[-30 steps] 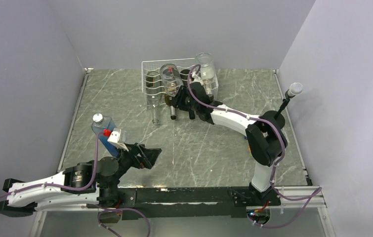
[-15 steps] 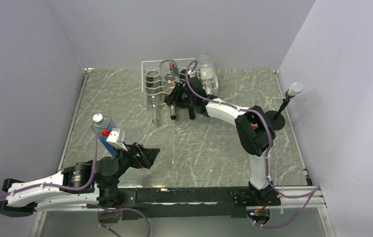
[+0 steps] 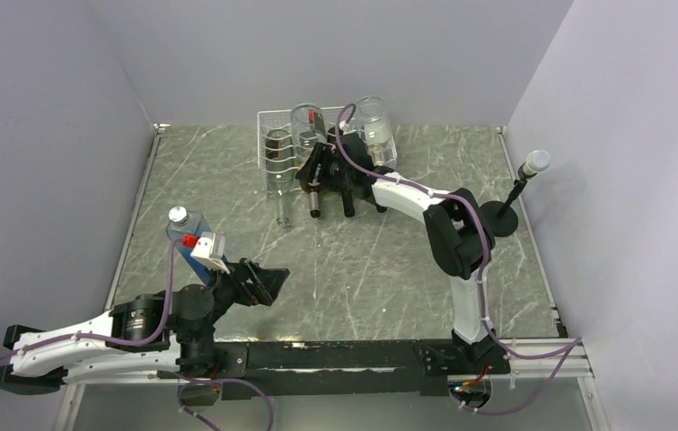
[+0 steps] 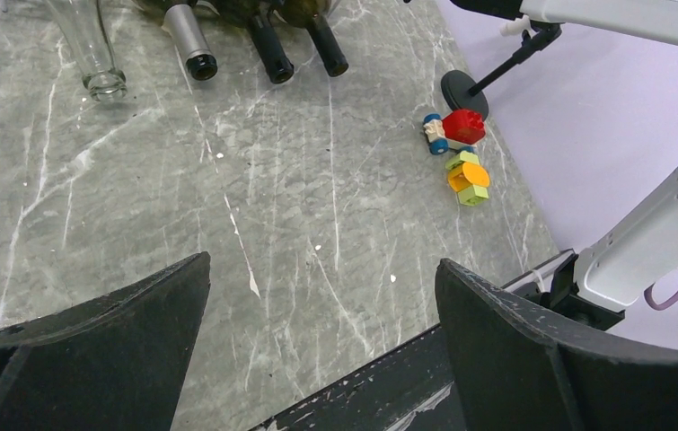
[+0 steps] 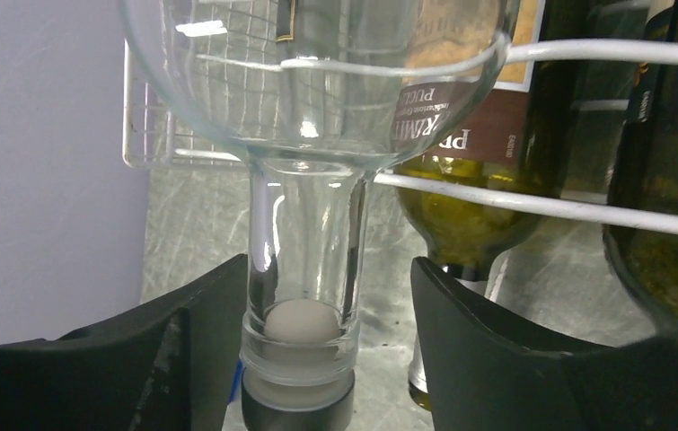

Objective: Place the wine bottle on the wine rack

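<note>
The white wire wine rack (image 3: 266, 118) stands at the back of the table with several bottles in it. A clear wine bottle (image 3: 306, 123) with a stopper lies in the upper row, neck toward me. My right gripper (image 3: 315, 171) is at that neck. In the right wrist view the clear wine bottle (image 5: 306, 242) rests on a rack wire (image 5: 586, 211). My right gripper (image 5: 328, 269) is open around the neck, with a gap on the right side. My left gripper (image 4: 321, 269) hangs open over bare table near the front left, nothing between its fingers.
Dark bottles (image 5: 479, 135) lie beside the clear one, their necks (image 4: 268, 49) sticking out of the rack's front. A blue bottle (image 3: 182, 229) stands at the left. A black stand (image 3: 519, 193) is at the right edge, and toy blocks (image 4: 461, 153) lie near it.
My right arm pushed the clear bottle left and deeper into the rack, then its jaws opened off the neck. The left arm has not moved.
</note>
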Robot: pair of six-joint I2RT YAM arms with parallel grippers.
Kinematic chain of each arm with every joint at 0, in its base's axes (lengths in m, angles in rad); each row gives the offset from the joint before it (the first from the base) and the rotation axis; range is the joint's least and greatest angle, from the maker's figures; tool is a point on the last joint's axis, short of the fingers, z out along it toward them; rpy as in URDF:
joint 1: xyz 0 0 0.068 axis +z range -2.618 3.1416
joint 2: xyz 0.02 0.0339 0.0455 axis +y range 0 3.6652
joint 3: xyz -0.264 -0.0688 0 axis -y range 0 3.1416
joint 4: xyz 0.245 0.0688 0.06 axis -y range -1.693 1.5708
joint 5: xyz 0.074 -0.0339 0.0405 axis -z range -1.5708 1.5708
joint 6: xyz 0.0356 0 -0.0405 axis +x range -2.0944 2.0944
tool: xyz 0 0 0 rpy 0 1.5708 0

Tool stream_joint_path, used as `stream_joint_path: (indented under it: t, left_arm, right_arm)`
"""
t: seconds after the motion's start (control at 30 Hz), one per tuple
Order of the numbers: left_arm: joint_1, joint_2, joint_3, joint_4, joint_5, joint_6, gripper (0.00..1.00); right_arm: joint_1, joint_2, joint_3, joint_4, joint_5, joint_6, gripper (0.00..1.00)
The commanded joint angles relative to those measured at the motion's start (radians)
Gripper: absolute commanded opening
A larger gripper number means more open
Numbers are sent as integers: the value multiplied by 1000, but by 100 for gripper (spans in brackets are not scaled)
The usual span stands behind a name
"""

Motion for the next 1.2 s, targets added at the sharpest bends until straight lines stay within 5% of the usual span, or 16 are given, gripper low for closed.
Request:
stream_joint_path:
  t: [0.0, 0.07, 0.3, 0.47, 0.53, 0.6, 0.83, 1.17]
  left_arm:
    - [2, -7, 28, 12, -15, -7, 99]
    - [2, -7, 29, 8, -16, -10, 99]
    - [2, -16, 30, -11, -18, -23, 99]
    - [2, -24, 29, -17, -19, -26, 99]
    - [2, -23, 32, -22, -19, -28, 99]
    - [2, -26, 33, -27, -18, -31, 99]
    - [2, -32, 32, -37, -16, -35, 99]
    - [2, -43, 33, -55, -17, -47, 99]
  right_arm:
    - [-13, -24, 14, 19, 25, -69, 71]
    - [-18, -24, 15, 27, 19, -77, 71]
    - [-31, -16, 36, 70, -37, -85, 49]
    - [-34, 35, 121, 39, -90, -96, 45]
    - [-40, 57, 149, 31, -119, -86, 30]
    - [-46, 67, 154, 38, -141, -67, 0]
    - [-57, 20, 69, 183, -181, -50, 0]
    - [-113, -86, -121, 712, -338, 154, 0]
